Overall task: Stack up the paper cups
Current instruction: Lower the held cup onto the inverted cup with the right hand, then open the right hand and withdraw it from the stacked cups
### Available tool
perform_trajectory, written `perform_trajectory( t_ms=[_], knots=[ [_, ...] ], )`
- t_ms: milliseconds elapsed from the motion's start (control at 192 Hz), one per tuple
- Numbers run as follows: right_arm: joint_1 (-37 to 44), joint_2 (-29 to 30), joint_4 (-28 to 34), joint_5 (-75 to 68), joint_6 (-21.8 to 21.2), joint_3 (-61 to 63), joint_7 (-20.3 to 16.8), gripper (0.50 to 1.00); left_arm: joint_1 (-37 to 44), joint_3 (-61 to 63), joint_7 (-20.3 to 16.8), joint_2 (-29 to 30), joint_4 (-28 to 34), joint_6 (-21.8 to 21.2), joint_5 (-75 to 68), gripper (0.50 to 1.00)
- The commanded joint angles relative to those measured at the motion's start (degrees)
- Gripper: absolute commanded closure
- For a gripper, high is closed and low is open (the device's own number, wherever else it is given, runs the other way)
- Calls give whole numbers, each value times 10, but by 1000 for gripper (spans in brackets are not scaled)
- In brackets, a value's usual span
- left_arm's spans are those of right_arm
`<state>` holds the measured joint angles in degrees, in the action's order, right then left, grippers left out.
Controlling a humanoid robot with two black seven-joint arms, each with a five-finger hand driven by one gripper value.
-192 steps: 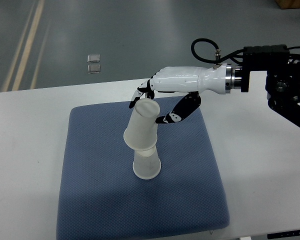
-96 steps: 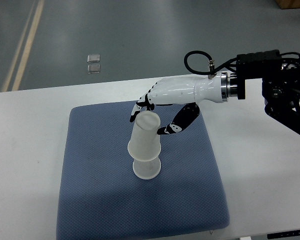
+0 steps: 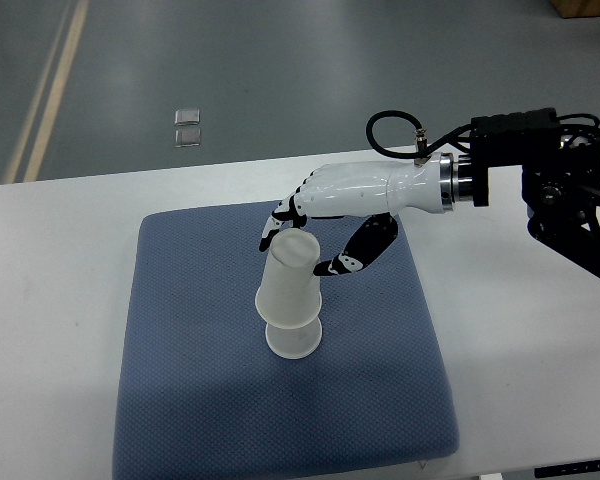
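Note:
Two white paper cups stand upside down on the blue pad. The upper cup sits nearly upright over the lower cup, of which only the wide rim shows. My right hand reaches in from the right. Its fingers curl behind the upper cup's top and its thumb is against the cup's right side, so it holds the upper cup. The left arm is not in view.
The blue pad lies on a white table. My right arm's black mount stands over the table's right side. Two small square items lie on the grey floor beyond the table.
The upper cup was tilted left above the lower one; it has come upright and moved down over the lower cup. My right hand moved down and slightly left with it.

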<state>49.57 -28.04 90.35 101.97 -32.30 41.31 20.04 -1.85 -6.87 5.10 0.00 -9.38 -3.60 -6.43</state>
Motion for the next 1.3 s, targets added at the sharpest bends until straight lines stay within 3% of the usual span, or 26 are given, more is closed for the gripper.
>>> perform_trajectory(
  t_ms=[0,564,700,767,851,898,1023,1295],
  knots=[
    [1,0,-1,1,0,1,0,914,0,0,0,0,0,0,-1,500],
    [-28,18,-8,36,30,0,-1,906,0,0,0,0,0,0,0,500],
    [-33,19,-11,39,34,0,-1,854,0,0,0,0,1,0,-1,500],
    [-33,21,-12,39,35,0,0,777,0,0,0,0,0,0,0,500],
    [-35,23,-14,39,36,0,-1,730,0,0,0,0,0,0,0,500],
    [-37,22,-15,39,36,0,0,671,0,-1,0,0,0,0,-1,500],
    [-37,22,-15,39,36,0,0,593,0,-1,0,0,0,0,0,500],
    [-39,18,-26,34,37,8,0,587,0,0,0,0,0,0,0,500]
  ],
)
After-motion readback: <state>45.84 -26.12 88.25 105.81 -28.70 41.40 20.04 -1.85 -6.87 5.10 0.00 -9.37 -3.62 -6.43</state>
